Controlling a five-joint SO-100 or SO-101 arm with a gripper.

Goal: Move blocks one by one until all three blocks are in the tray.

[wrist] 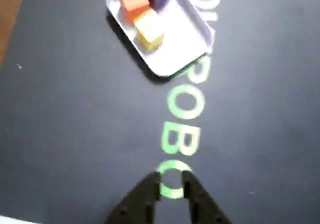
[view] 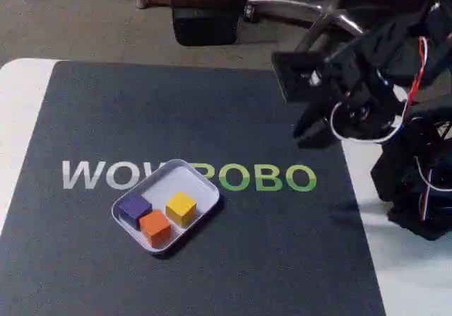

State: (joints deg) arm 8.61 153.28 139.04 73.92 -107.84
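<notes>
At the bottom centre of the wrist view, nearest the camera, the arm's black gripper (wrist: 172, 186) hangs over a dark mat (wrist: 75, 134) with its jaws parted by a narrow gap, grasping nothing; green letters printed on the mat show between them. Farther off, at the top centre of that view, sits the tray (wrist: 192, 48), a pale shallow dish with rounded corners.

In the fixed view the tray (view: 191, 178) lies in the lower middle of the frame on the mat-covered counter (view: 21, 111), well apart from the arm at the right edge. All three blocks rest inside it: the orange block (view: 155, 227) nearest, the purple block (view: 134, 208) to its left and seemingly touching it, the yellow block (view: 181, 208) just to the right.

The blocks look light, rigid and matte, so likely not slippery. Each is best pinched across two opposite flat faces. The task appears complete.
</notes>
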